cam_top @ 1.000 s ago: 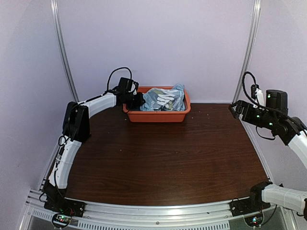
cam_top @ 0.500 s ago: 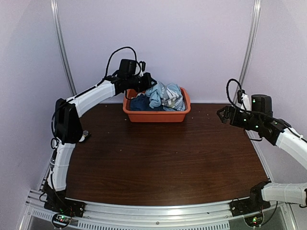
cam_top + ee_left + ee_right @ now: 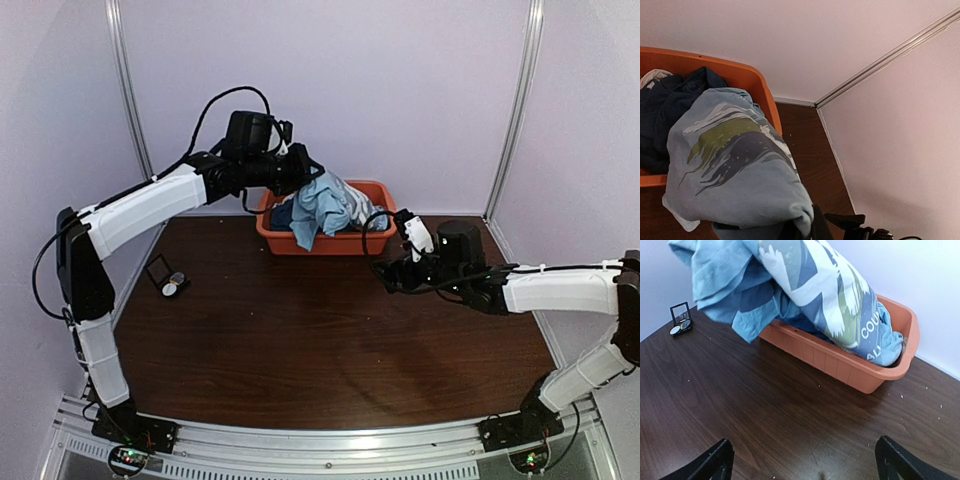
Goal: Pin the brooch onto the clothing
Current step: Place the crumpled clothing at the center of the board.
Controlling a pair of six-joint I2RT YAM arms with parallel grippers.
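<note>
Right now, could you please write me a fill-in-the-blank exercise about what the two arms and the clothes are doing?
1. The left fingers are shut on the light blue ____.
2. The dark blue garment lies inside the orange ____.
3. The right fingers hover over the table, wide ____.
Missing words: T-shirt; basin; open.

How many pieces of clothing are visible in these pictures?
3: the light blue T-shirt hangs from the left end effector, trailing into the orange tub; a dark blue and a whitish garment lie inside. Others may be hidden.
</note>
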